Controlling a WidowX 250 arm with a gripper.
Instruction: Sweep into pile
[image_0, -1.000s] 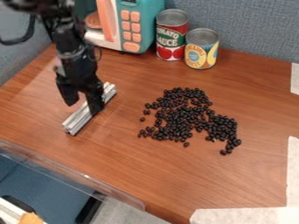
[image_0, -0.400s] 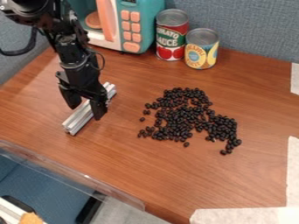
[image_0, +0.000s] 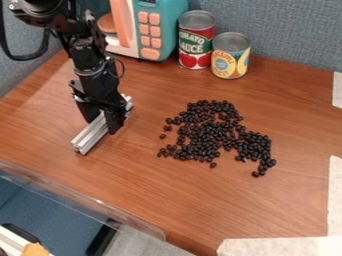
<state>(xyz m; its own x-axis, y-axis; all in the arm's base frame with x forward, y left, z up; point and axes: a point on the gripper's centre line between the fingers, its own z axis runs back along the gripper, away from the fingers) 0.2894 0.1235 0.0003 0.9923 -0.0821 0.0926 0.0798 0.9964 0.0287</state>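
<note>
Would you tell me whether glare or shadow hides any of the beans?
In the camera view, soft light on the wooden table, a pale sheen along the metal bar; no glare or hard shadow covers the black beans, though their shapes merge where crowded.

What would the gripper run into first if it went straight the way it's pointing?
Probably the silver metal bar right at the gripper, or the wooden table beside it; the remaining gap is unclear.

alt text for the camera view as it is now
Black robot gripper at a silver metal bar on a wooden table, left of loosely spread black beans. Behind stand two cans and a teal toy microwave.
</note>
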